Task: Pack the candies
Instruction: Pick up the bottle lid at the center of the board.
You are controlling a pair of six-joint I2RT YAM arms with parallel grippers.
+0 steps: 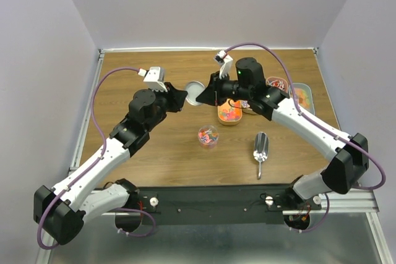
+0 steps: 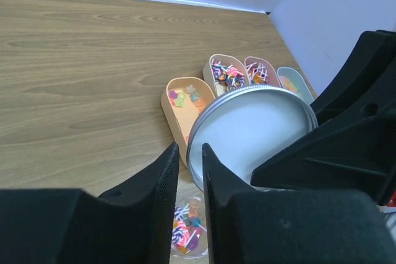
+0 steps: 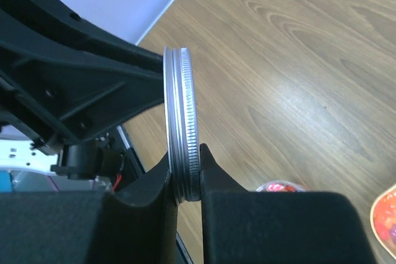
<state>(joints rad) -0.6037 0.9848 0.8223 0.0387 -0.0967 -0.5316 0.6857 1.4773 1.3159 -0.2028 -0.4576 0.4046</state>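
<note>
Right gripper (image 1: 215, 92): clenched on the rim of the metal lid (image 1: 195, 94). Candies (image 1: 208, 136) sit in a clear cup (image 1: 199, 141) near the lid, towards the arm bases.
Left wrist view: left gripper (image 2: 189, 153) slightly parted, grasping nothing, just beside the lid; pastel trays (image 2: 172, 122) beyond the lid.
Right wrist view: lid edge-on, upright, pinched between both fingers (image 3: 213, 177).

Wood-grain table (image 1: 154, 159), aluminium rail (image 1: 83, 137) down its left edge, grey metal sheet (image 1: 216, 242) along the near side. Plain pale lavender walls (image 1: 210, 4) box it in on three sides. Even light, bright strip where tabletop meets wall.
</note>
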